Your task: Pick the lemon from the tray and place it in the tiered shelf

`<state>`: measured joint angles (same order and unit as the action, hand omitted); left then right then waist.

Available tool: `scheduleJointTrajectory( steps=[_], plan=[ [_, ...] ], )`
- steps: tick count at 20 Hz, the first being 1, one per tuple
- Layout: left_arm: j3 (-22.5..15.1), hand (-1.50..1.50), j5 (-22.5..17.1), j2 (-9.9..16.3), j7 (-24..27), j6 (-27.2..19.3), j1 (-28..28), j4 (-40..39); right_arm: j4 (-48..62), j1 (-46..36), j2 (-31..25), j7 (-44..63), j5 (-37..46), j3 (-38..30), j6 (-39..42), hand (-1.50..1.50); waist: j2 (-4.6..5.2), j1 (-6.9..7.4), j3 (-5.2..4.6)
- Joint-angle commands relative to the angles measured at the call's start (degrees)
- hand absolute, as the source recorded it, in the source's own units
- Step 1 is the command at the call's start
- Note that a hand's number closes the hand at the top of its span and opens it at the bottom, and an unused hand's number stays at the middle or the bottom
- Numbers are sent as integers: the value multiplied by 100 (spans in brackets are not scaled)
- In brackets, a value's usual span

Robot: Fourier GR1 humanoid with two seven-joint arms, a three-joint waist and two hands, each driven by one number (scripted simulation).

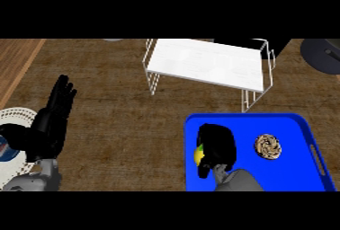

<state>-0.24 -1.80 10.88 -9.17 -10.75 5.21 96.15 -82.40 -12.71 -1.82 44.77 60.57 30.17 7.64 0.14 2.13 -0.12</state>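
Now – right hand [218,148] fingers curled on lemon [198,154] | tray [292,130] | lemon mostly hidden, axis unclear

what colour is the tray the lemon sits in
Bright blue. The tray shows in the head view, with the right hand curled over the lemon.

I count one bright blue rectangular tray [305,130] with raised rims, and in it one yellow-green lemon [198,154], mostly hidden under my right hand [218,146], and one round brown swirled pastry [268,146] to the lemon's right. Beyond the tray's far edge stands one white wire-framed tiered shelf [206,63]. My two black hands are both in view, the left hand [51,119] well to the tray's left.
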Motion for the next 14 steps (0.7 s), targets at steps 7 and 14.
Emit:
scheduleJointTrajectory(
  steps=[7, 14],
  plan=[
    [122, 0, -84, 184, -92, 187, 213, -114, -944, -1567, 179, 2729, -744, 1249, -2158, 150, -42, 55, 14],
    [10, 0, 74, -60, 13, -48, -11, -132, -1361, -2655, 178, 4020, 157, 909, -1862, 150, -99, -87, -4]
  ],
)
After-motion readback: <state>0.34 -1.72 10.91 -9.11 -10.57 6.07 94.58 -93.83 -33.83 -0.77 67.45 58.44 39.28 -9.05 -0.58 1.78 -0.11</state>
